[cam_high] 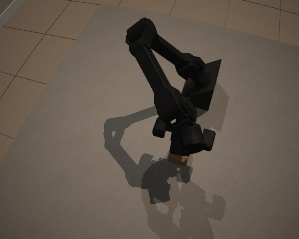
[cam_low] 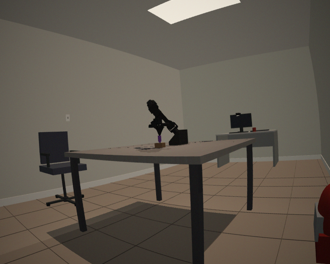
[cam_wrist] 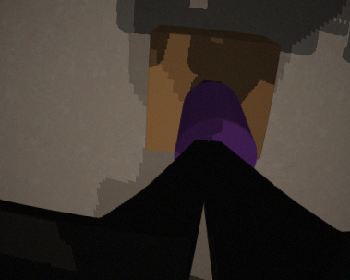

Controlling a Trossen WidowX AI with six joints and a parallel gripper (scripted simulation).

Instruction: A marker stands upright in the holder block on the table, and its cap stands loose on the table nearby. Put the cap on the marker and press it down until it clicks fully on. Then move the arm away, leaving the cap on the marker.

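Observation:
The orange-brown holder block (cam_high: 177,159) (cam_low: 159,145) (cam_wrist: 162,119) sits on the table (cam_high: 69,154) (cam_low: 135,159). The purple cap (cam_low: 159,138) (cam_wrist: 237,135) stands upright above the block, in line with the marker's place. The marker's body cannot be made out under it, and how far down the cap sits cannot be told. My gripper (cam_low: 159,134) (cam_wrist: 206,152) is shut and empty. Its joined fingertips point down at the cap's top, touching it or just above it. In the top view the arm hides the cap and the fingertips.
The arm's dark base (cam_high: 202,98) (cam_low: 178,137) stands on the table close behind the block. The arm's shadows fall across the table around the block. A chair (cam_low: 53,149) and a desk with a monitor (cam_low: 240,120) stand away from the table.

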